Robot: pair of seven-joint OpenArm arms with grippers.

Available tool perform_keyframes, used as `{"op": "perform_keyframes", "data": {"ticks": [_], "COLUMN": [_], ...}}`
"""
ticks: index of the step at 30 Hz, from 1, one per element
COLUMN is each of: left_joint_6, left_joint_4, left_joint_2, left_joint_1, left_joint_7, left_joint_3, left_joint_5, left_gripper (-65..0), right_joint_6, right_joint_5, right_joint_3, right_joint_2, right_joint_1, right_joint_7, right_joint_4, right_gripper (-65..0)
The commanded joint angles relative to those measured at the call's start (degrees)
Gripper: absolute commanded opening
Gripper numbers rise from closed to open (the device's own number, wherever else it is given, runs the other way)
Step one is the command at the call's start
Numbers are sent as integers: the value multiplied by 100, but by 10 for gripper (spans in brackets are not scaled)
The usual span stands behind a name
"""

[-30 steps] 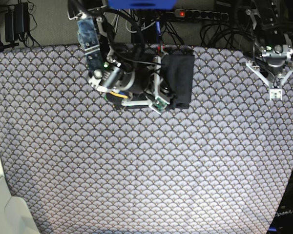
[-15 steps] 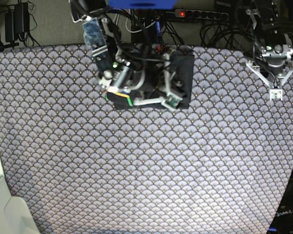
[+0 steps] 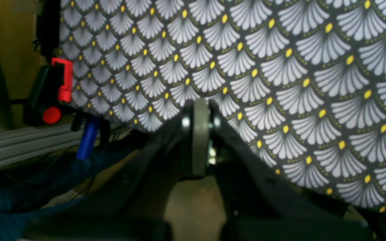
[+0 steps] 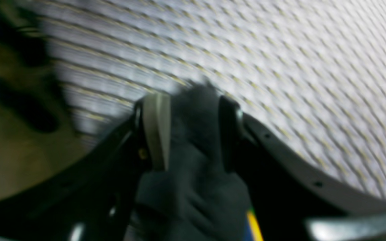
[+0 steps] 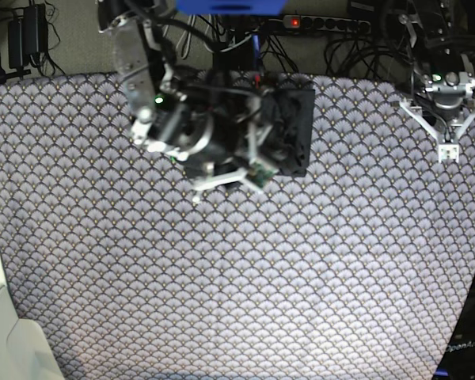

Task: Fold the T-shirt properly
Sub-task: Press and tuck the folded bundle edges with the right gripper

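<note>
Right gripper [image 5: 226,180] is positioned over the near-left edge of the T-shirt [image 5: 293,127], at the far centre of the scallop-print cloth [image 5: 237,277]. In the right wrist view its jaws are seen spread apart, w/ dark knit fabric bunched between the fingers [image 4: 156,130] and not pinched; that view is motion-blurred, so light contact on one pad cannot be ruled out. A stripe of yellow, green and blue print is visible at the bottom of that view, probably the logo.

Left gripper [image 5: 446,150] is held well apart from the garment, near the far corner of the cloth on the base view's right. Its jaws are seen pressed together w/ nothing between them in the left wrist view; only patterned cloth and the table edge are shown there.

Progress, as judged: the T-shirt is already reduced to a compact dark rectangular bundle, no sleeves or loose hem being visible outside the outline. Folding is nevertheless taken as still under way. What is left appears to be gripping and folding the rumpled top layer, and smoothing it flat, though part of the stack is hidden by the arm.
</note>
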Motion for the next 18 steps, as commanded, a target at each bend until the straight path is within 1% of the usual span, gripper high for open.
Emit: {"op": "perform_keyframes", "data": {"ticks": [1, 3, 5, 9, 11, 12, 14, 18], "left_joint_6": [39, 39, 39, 39, 39, 39, 39, 39], "left_joint_4": [121, 121, 121, 121, 121, 121, 121, 121], "left_joint_2": [-60, -60, -60, -77, -104, -113, -113, -113], "left_joint_1": [-15, -24, -41, -50, -59, -59, -59, -59], "left_joint_7": [-76, -76, -76, -76, -76, -76, -76, -76], "left_joint_3": [-22, -22, -22, -22, -22, -22, -22, -22], "left_joint_5": [44, 44, 44, 44, 44, 44, 44, 44], "left_gripper": [-647, -647, -647, -647, -647, -647, -647, -647], "right_joint_6": [-3, -3, -3, -3, -3, -3, -3, -3], "right_joint_5": [89, 116, 116, 133, 107, 107, 98, 98], "right_joint_3": [148, 429, 587, 552, 561, 578, 578, 578], "right_joint_2": [16, 42, 42, -2, -178, -231, -257, -257], "right_joint_1": [48, 39, 30, -137, -233, -260, -260, -295], "right_joint_7": [125, 125, 125, 134, 134, 134, 134, 134], "right_joint_4": [53, -96, -307, -553, -571, -580, -597, -782], "right_gripper": [-400, -401, -422, -534, -578, -590, -600, -599]}}
